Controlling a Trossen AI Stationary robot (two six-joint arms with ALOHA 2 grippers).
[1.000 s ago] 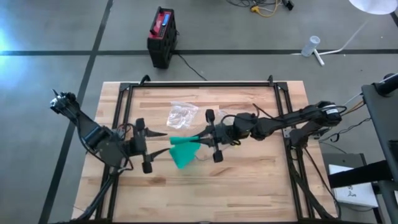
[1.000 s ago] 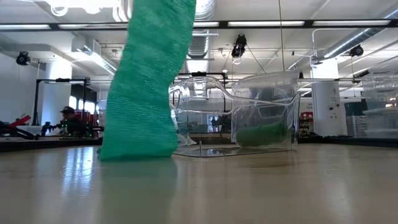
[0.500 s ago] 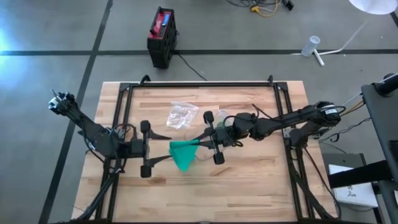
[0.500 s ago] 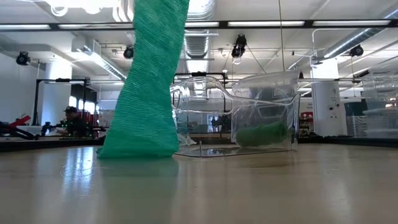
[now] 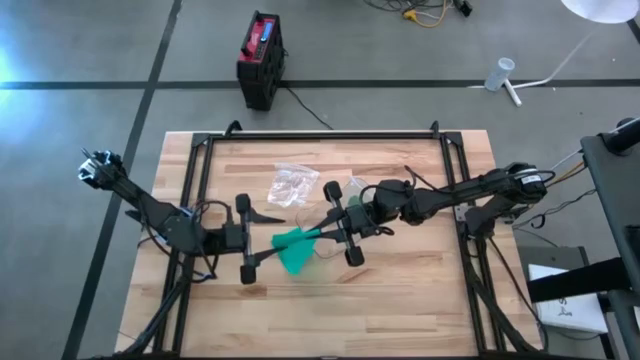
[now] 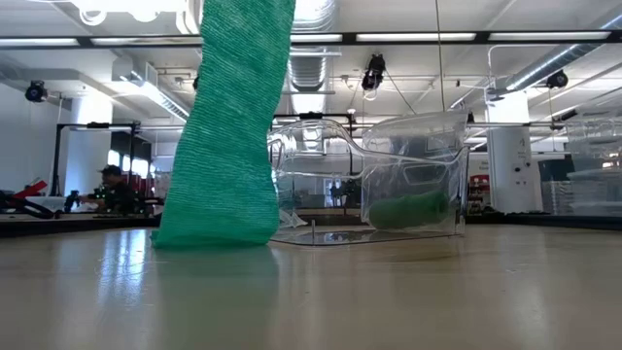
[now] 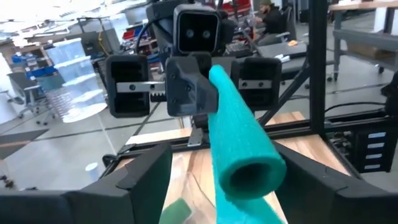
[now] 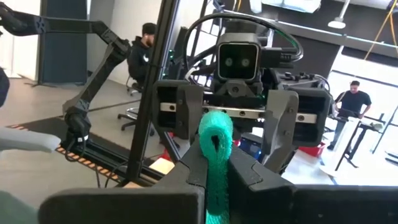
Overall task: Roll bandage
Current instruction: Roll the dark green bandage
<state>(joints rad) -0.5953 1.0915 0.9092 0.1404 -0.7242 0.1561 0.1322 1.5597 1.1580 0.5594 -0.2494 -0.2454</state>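
We see a green bandage (image 5: 294, 248), knitted mesh weave, its upper part rolled into a tube and the loose tail hanging down to the wooden slat table (image 5: 400, 300), where it spreads wide. It sits mid-table, between the two arms. Right gripper (image 5: 322, 228) has its fingers pinched shut on the rolled end, arm stretched high above the table from the right side. Left gripper (image 5: 275, 242) faces it from the left, fingers spread open either side of the tube's hollow mouth, not gripping. Just behind the bandage lies a crinkled clear plastic bag (image 5: 292, 184).
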